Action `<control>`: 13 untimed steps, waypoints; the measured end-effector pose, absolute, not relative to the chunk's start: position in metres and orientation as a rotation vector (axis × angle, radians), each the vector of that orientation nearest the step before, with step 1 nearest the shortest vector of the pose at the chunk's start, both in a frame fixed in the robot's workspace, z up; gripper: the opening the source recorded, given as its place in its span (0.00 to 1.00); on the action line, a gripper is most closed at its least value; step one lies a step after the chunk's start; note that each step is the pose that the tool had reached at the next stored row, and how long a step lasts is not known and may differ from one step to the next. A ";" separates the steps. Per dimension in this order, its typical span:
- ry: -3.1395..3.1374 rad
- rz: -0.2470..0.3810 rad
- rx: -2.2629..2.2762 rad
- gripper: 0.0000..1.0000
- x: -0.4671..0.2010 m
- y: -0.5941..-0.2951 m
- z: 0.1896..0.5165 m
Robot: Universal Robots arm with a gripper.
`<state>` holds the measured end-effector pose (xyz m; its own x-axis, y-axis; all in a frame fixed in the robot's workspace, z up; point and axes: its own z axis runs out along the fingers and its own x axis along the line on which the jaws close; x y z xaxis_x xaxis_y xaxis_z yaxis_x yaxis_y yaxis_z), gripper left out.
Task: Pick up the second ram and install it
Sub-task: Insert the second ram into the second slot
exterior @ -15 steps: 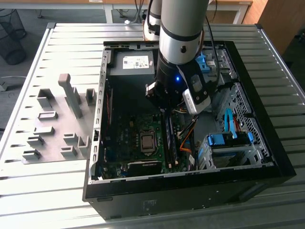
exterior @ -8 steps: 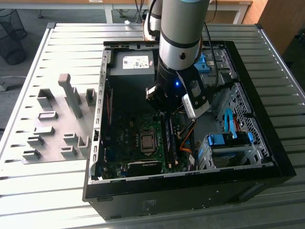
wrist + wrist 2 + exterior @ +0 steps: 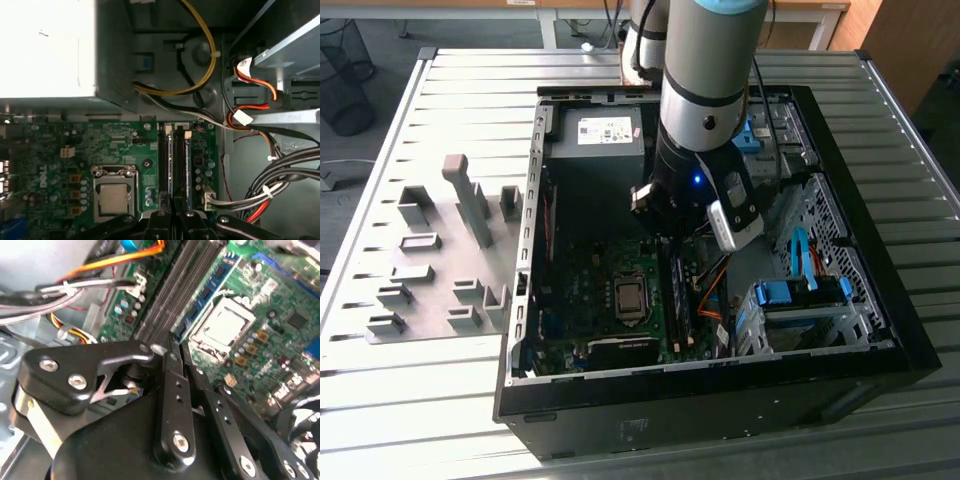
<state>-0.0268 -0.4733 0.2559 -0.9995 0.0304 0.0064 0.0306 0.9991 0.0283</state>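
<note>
The arm is down inside the open computer case [image 3: 880,330] on the slatted table [image 3: 460,400], wrist right above the motherboard [image 3: 590,290]. The gripper [image 3: 172,342] sits low at the memory slots [image 3: 163,165], beside the CPU socket [image 3: 114,196]. Its fingers [image 3: 175,390] look pressed together around something thin at the slot line, though I cannot tell for certain what they clasp. In the first wrist view, two blue-edged sticks stand upright in the slots: the second ram [image 3: 187,167] sits on the side nearer the socket, away from the cable bundle [image 3: 280,180], with the other stick [image 3: 171,165] just beside it.
</note>
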 end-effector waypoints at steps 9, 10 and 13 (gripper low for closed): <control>-3.112 -0.044 -0.048 0.14 -0.025 -0.474 0.242; -3.112 -0.044 -0.047 0.14 -0.025 -0.474 0.241; -3.112 -0.044 -0.045 0.14 -0.024 -0.474 0.239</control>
